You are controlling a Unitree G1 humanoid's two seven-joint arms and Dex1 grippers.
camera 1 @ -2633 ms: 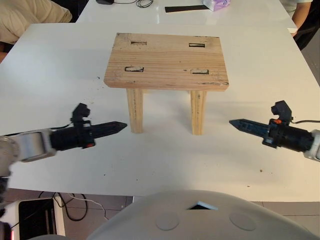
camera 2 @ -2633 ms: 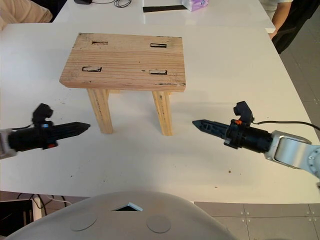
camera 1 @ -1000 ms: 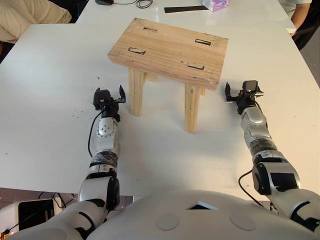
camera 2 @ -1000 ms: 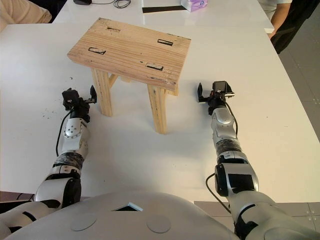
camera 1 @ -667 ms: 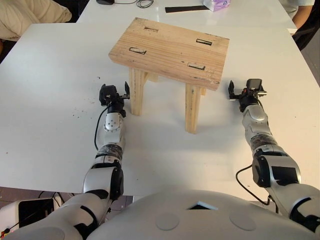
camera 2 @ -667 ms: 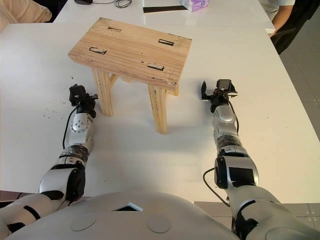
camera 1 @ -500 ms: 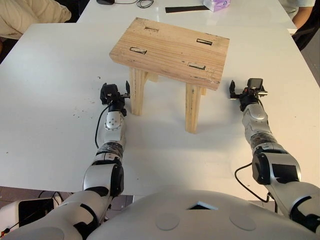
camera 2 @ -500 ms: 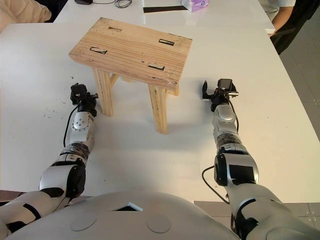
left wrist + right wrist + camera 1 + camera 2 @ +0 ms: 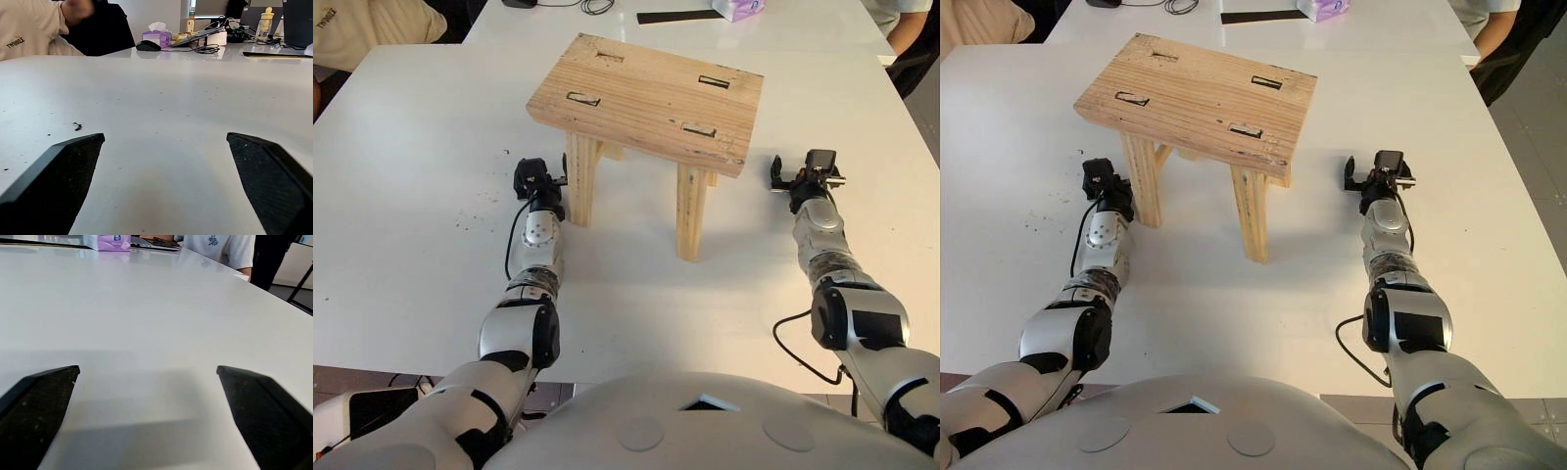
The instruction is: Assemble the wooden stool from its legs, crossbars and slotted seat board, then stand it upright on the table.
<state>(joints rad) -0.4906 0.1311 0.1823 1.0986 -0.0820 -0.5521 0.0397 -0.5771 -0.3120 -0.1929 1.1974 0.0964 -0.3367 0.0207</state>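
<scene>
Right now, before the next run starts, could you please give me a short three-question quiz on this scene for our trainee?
1. True or false: the stool stands upright on the table.
2. How many slots show in the top of the seat board? A) two B) four C) six
3. Fill in: the left gripper and the right gripper each hold nothing, and their fingers are ____.

Key: 1 true; 2 B; 3 open.
</scene>
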